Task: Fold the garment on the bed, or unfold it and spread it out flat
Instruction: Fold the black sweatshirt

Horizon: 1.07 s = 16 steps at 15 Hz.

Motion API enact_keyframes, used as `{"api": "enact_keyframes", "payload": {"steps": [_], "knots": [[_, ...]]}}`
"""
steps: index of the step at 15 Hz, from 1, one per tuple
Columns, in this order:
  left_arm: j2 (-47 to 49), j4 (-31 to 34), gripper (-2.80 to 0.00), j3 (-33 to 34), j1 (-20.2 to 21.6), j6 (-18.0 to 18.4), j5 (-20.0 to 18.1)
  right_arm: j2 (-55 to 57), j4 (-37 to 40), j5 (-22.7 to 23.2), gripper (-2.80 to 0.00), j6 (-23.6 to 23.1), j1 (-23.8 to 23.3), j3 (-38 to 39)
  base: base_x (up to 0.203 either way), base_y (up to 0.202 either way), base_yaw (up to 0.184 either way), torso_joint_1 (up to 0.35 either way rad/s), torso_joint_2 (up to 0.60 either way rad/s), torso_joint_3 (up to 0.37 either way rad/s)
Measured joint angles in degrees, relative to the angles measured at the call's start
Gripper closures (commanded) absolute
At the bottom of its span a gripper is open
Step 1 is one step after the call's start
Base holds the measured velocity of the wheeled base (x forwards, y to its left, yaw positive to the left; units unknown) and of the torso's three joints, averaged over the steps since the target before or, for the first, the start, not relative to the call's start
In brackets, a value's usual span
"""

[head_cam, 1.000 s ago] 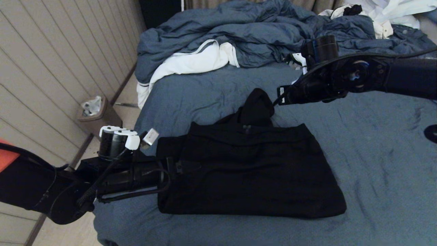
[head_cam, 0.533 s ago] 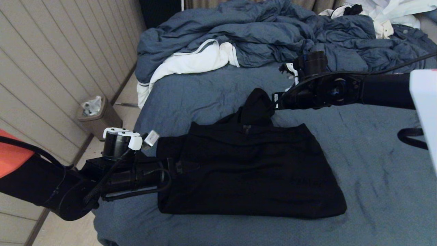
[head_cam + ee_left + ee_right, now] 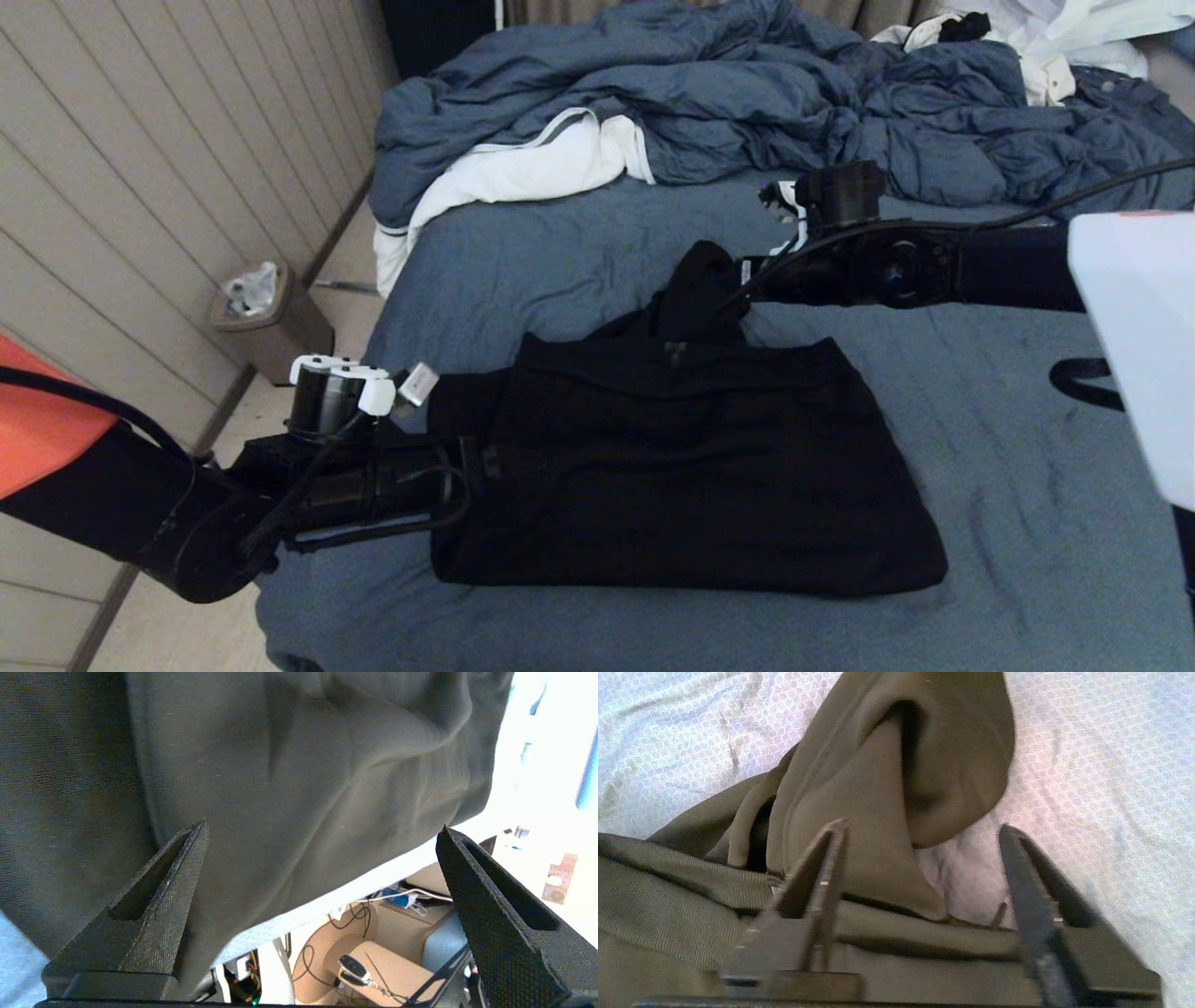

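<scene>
Head view shows the garment [image 3: 691, 467], a black hoodie, lying in the middle of the bed [image 3: 1027, 448]. It looks folded into a thick block already, with the sleeves tucked in. Only the hood [image 3: 700, 289] sticks out past the far edge, toward the duvet [image 3: 728, 103].

The left claw [image 3: 322, 858] is at the hoodie's left edge, low by the side of the bed. Its two fingers [image 3: 159, 896] are spread wide apart with nothing pinched between them. Black cloth fills the space in front of them. I think it sits there so it can grab or pin that edge.

The right claw [image 3: 920, 877] is by the hood, reaching in from the right. Its fingers [image 3: 817, 882] are wide apart too, and the hood's edge lies between them. Nothing is held yet. My guess is that it wants to pinch the hood and flip it back onto the block, so the fold is neat. The hood is soft and floppy, so it may slip or drag the layers under it.

A small brown bin [image 3: 271, 322] stands on the floor beside the bed, near the wall. It has a pale bag or crumpled paper in it. White clothes [image 3: 1074, 37] lie on the duvet at the far right.
</scene>
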Motion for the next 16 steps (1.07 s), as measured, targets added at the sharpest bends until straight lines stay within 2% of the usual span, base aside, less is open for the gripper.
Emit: {"api": "enact_keyframes", "payload": {"steps": [3,6,11,16], "knots": [[0.7,-0.6,-2.80,0.2,0.0,0.0,0.1,2.4,-8.0,-1.6,-2.80,-0.1,-0.2,-0.1,0.000,0.000,0.000,0.000,0.00,0.000],[0.8,-0.7,-2.80,0.4,0.0,0.1,0.2,7.0,-17.4,-6.6,-2.80,-0.7,-0.1,-1.6,0.000,0.000,0.000,0.000,0.00,0.000],[0.9,-0.7,-2.80,0.6,0.0,0.2,0.2,11.7,-21.3,-8.0,-2.80,-0.9,-0.4,-3.1,0.000,0.000,0.000,0.000,0.00,0.000],[1.2,-0.7,-2.80,0.7,-0.2,0.2,0.0,14.2,-21.3,-7.7,-2.80,-2.6,-1.0,-3.3,0.000,0.000,0.000,0.000,0.00,0.000]]}}
